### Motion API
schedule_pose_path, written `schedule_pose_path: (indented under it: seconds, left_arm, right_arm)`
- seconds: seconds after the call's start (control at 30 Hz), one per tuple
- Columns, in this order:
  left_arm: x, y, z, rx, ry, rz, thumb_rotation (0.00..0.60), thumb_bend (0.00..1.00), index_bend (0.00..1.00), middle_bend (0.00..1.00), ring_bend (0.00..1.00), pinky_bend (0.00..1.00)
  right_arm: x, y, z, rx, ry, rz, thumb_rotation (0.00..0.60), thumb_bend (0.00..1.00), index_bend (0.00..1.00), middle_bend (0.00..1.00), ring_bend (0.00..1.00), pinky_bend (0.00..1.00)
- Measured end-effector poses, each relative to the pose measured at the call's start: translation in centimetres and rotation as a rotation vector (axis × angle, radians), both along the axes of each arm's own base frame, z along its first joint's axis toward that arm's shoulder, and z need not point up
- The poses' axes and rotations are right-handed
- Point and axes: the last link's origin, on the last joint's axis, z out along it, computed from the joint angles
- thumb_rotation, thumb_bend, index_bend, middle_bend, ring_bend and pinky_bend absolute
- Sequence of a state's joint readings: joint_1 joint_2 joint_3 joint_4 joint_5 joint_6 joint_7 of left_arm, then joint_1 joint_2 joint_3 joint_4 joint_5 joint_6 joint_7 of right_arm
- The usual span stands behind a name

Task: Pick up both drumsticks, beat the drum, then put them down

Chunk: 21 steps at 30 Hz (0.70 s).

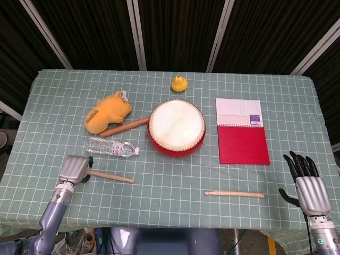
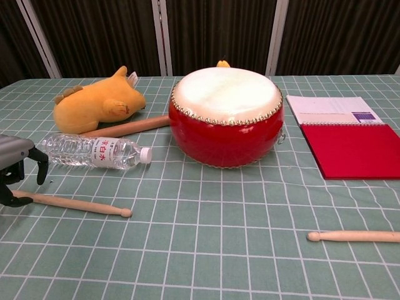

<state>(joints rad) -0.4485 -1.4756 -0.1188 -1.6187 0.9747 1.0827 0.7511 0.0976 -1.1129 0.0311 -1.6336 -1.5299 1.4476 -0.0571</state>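
The left hand (image 1: 73, 169) hovers over the butt end of the left drumstick (image 1: 109, 176), fingers curved downward around it but apart, gripping nothing; the stick lies flat on the tabletop (image 1: 170, 212) just in front of the water bottle (image 1: 112, 147). The right hand (image 1: 307, 186) sits at the right edge, fingers spread and empty, near the right drumstick (image 1: 234, 194). The drum (image 1: 177, 126) stands mid-table, between a yellow plush toy (image 1: 108, 110) and a red notebook (image 1: 241, 130).

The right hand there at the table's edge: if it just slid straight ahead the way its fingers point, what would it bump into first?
Probably nothing: the right hand points up the table's right margin, right of the red notebook. Depth is uncertain.
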Motion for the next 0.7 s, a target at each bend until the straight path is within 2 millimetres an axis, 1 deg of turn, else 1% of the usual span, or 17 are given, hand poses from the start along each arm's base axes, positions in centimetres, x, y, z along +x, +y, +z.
schedule_pose_path:
  seconds: [0.23,0.33,0.43,0.5,0.57,0.63,0.7]
  left_arm:
    - [-0.1,0.5,-1.2,-0.014,0.021,0.011,0.6,0.26,0.48,1.0,1.0,1.0]
    - [0.0,0.5,-1.7,-0.025,0.019,0.011,0.6,0.27,0.49,1.0,1.0,1.0]
    - [0.1,0.4,-2.2,-0.032,0.015,0.011,0.6,0.33,0.56,1.0,1.0,1.0]
    - [0.2,0.4,-2.5,-0.04,0.012,0.013,0.6,0.4,0.67,1.0,1.0,1.0]
    - [0.2,0.3,-2.6,-0.044,0.011,0.014,0.6,0.44,0.73,1.0,1.0,1.0]
    - [0.2,0.2,-2.6,-0.044,0.008,0.014,0.6,0.46,0.75,1.0,1.0,1.0]
    - [0.3,0.1,-2.3,-0.036,-0.005,0.015,0.6,0.46,0.75,1.0,1.0,1.0]
  right_arm:
    - [0.0,0.0,0.0,0.002,-0.007,0.002,0.6,0.28,0.0,0.0,0.0,0.0]
    - [0.1,0.0,0.0,0.001,-0.008,0.001,0.6,0.28,0.0,0.0,0.0,0.0]
    - [0.1,0.0,0.0,0.0,-0.008,0.0,0.6,0.28,0.0,0.0,0.0,0.0]
    - [0.0,0.1,0.0,0.0,-0.009,-0.001,0.6,0.28,0.0,0.0,0.0,0.0]
    - [0.0,0.1,0.0,-0.001,-0.009,-0.003,0.6,0.28,0.0,0.0,0.0,0.0]
    - [0.0,0.1,0.0,-0.002,-0.011,-0.005,0.6,0.28,0.0,0.0,0.0,0.0]
    - [0.0,0.1,0.1,-0.006,-0.015,-0.004,0.6,0.28,0.0,0.03,0.06,0.02]
